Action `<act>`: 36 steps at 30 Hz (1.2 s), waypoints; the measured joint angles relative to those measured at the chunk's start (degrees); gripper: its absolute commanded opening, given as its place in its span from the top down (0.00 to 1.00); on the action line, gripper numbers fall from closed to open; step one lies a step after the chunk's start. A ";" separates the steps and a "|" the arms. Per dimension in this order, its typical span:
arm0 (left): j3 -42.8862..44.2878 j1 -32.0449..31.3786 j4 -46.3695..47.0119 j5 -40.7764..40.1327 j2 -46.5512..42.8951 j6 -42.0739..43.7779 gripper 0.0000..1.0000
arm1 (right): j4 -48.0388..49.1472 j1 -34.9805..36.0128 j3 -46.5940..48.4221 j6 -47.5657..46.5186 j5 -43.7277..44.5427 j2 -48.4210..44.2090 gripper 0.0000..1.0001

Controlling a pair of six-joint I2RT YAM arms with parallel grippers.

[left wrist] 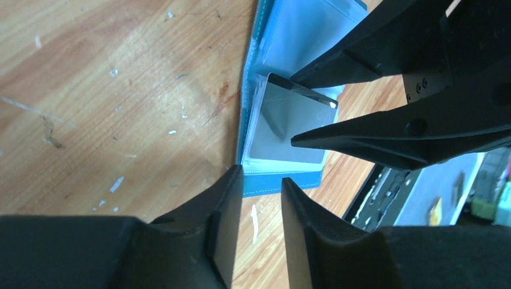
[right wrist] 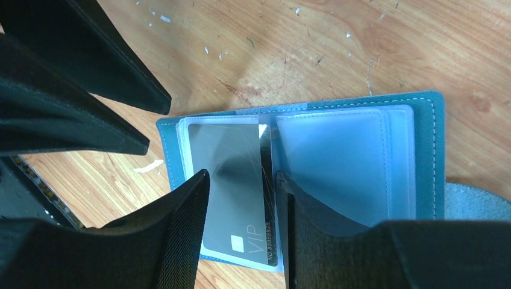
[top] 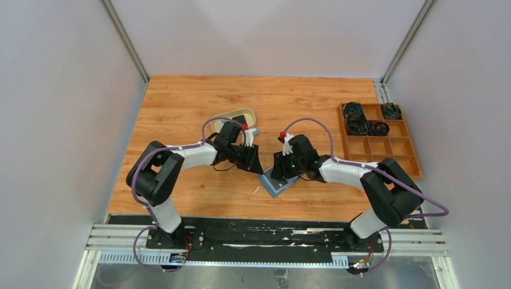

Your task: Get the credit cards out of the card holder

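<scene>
Top external shows the card holder (top: 278, 183) lying open near the table's (top: 181, 102) front edge, with bare wood on all sides. Right gripper (right wrist: 242, 180) straddles a grey credit card (right wrist: 229, 144) lying within the holder's edges, but whether it pinches the card cannot be told. The left gripper (left wrist: 262, 176) hovers slightly parted and empty at the holder's corner.

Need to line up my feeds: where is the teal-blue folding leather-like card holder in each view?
Top external: teal-blue card holder at picture centre.
Left wrist: holder upper middle, lying open.
Right wrist: holder centre-right, lying open.
Shared landmark: black right gripper poised over it.
</scene>
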 measured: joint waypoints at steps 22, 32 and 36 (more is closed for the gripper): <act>-22.53 -4.31 18.32 -17.35 -14.75 -25.92 0.35 | 9.46 -0.04 -2.05 21.20 6.49 2.56 0.55; -26.93 -9.55 33.31 -23.96 -11.47 -38.62 0.36 | 14.80 -0.26 -4.00 30.47 7.08 3.50 0.56; -25.81 -9.46 35.10 -25.16 -9.46 -40.06 0.36 | 14.58 -0.26 -4.74 31.15 7.89 2.54 0.56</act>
